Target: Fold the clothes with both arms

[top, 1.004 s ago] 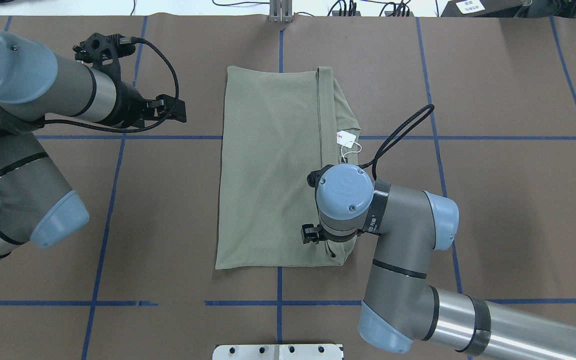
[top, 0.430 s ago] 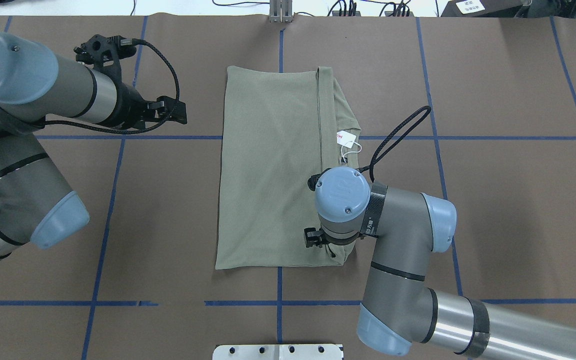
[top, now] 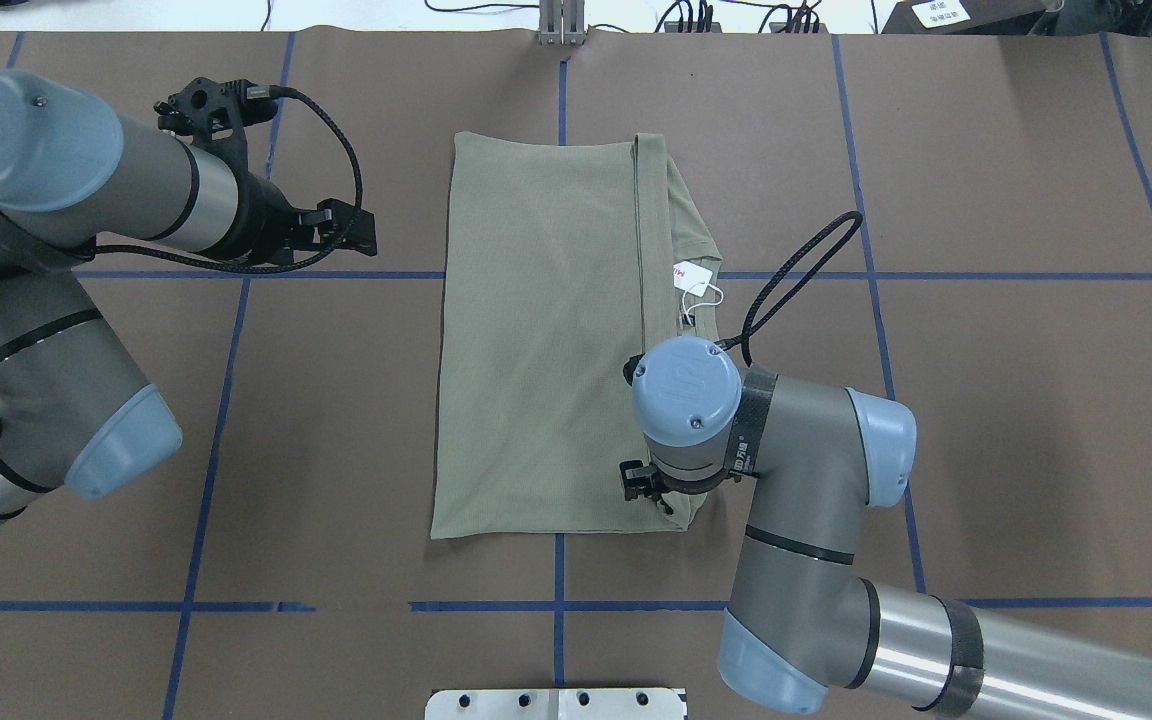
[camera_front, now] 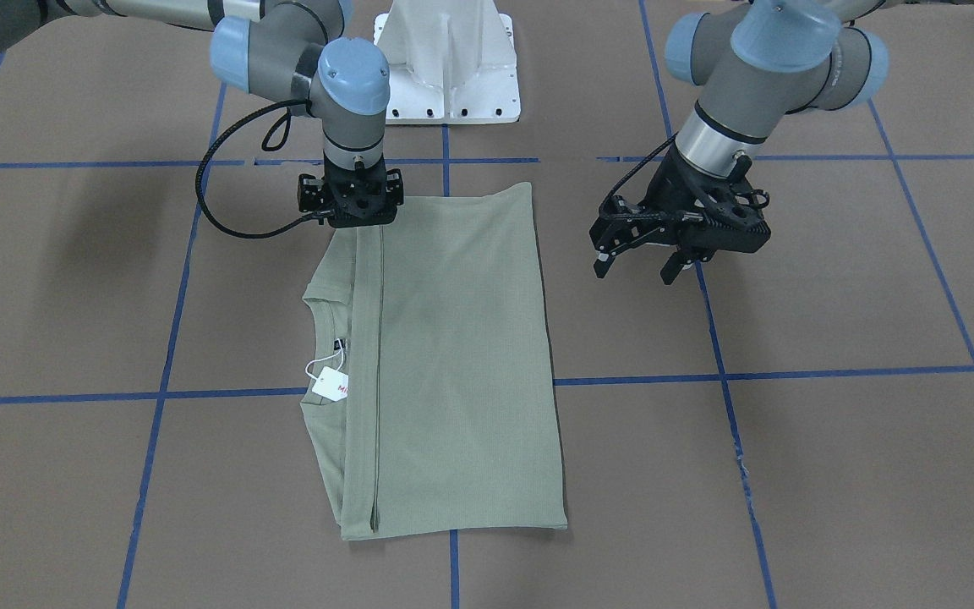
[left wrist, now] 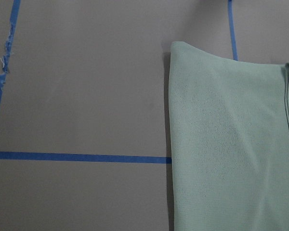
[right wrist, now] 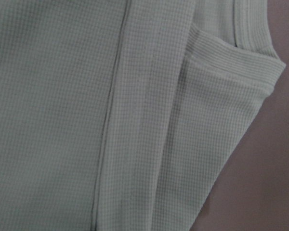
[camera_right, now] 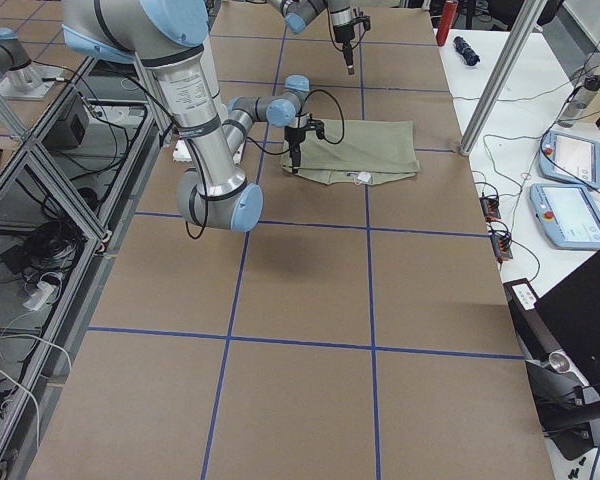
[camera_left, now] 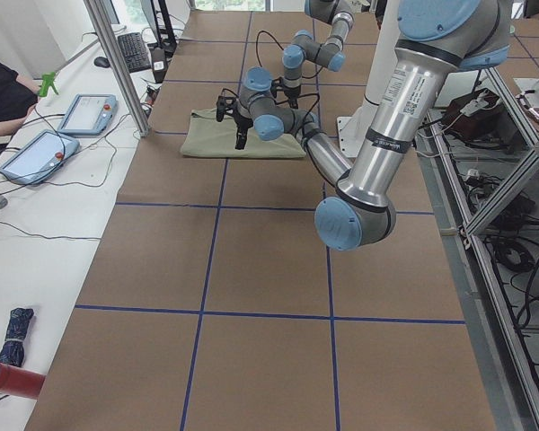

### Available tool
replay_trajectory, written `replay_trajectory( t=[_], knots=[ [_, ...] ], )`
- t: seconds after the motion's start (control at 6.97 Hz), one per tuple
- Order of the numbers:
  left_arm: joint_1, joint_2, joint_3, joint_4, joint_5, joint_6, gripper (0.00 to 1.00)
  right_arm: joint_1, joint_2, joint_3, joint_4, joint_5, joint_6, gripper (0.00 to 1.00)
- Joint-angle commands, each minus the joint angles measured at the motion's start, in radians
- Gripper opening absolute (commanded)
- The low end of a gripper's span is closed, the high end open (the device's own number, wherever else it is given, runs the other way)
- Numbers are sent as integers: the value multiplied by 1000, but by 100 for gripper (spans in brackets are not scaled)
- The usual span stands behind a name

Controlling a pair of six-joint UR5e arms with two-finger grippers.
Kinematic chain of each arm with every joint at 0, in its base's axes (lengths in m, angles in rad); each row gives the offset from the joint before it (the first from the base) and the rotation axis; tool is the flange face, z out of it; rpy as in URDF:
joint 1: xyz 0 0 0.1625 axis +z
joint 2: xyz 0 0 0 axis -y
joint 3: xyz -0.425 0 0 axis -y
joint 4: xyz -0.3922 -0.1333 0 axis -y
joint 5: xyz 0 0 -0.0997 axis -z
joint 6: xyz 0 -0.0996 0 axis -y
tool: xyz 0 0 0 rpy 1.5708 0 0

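Observation:
The sage-green shirt [top: 536,340] lies folded into a long flat rectangle at the table's middle and also shows in the front-facing view [camera_front: 453,364]. Its white hang tag [top: 693,275] and black neck label [camera_front: 339,343] lie at the collar on its right side. My right gripper [camera_front: 353,222] points straight down over the shirt's near right corner, very close to the cloth [right wrist: 86,96]. Its fingers are hidden under the wrist, so I cannot tell whether they are open. My left gripper [camera_front: 635,258] is open and empty. It hovers left of the shirt, apart from it.
The brown table cover [top: 986,400] carries a grid of blue tape lines [top: 236,275]. The white base pedestal [camera_front: 446,59] stands at the robot's side. A metal post [top: 561,25] stands at the far edge. Side benches hold tablets [camera_left: 88,114].
My right wrist has moved a little toward the shirt's near edge, still over the cloth. My left arm has shifted slightly toward the near side. The shirt has not moved.

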Motion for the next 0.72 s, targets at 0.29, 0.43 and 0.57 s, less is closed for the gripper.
replay_trajectory(
  t=[0.29,0.43,0.57],
  knots=[
    [10,-3,-1,0,0,-2,100,18,-93,72,-1,-1,-15,100],
    [10,-5,-4,0,0,-9,100,26,-145,121,-1,-1,-41,100],
    [11,-5,-10,0,0,-15,100,27,-199,145,0,-3,-43,100]
  ],
)
